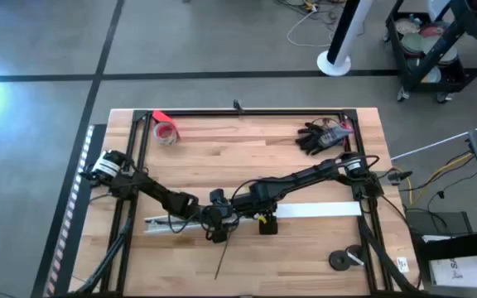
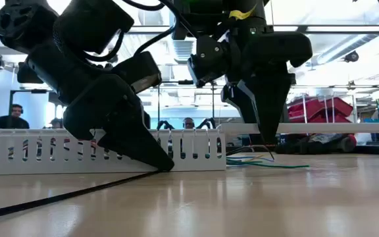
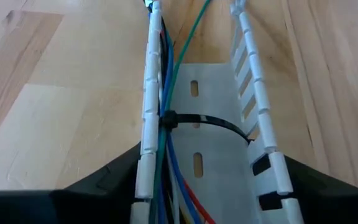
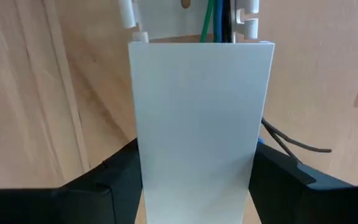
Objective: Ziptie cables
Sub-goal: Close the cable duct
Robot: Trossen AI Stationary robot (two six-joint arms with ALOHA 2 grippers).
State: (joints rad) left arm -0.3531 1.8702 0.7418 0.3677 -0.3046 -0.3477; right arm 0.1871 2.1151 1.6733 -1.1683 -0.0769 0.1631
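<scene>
Pale wooden butcher-block tabletop [image 1: 222, 157] framed by black rails, grey floor around it. High view: both dark arms meet near the front centre, left pincer [image 1: 216, 225] at the end of a white slotted plastic cable duct [image 1: 166, 223], right pincer [image 1: 265, 222] over a long flat white cover strip [image 1: 321, 209]; a red tape roll [image 1: 166, 132] and a black glove [image 1: 313, 138] sit well apart at the back. Low view: the left pincer [image 2: 151, 156] touches the tabletop by the duct [image 2: 45, 151]; thin blue, green and dark grey cables [image 2: 268, 162] trail out beside the right pincer [image 2: 267, 150]. Left wrist view: the cables [image 3: 166, 93] lie inside the duct against one wall, a black ziptie [image 3: 197, 123] already looped round them and across the channel; fingers [image 3: 98, 180] straddle the duct, spread outside its walls. Right wrist view: fingers [image 4: 107, 177] flank the white strip [image 4: 197, 124], apparently clamped on it; cables [image 4: 219, 18] emerge beyond. Judgement: tie is on; what remains looks like seating the cover, possibly trimming.
</scene>
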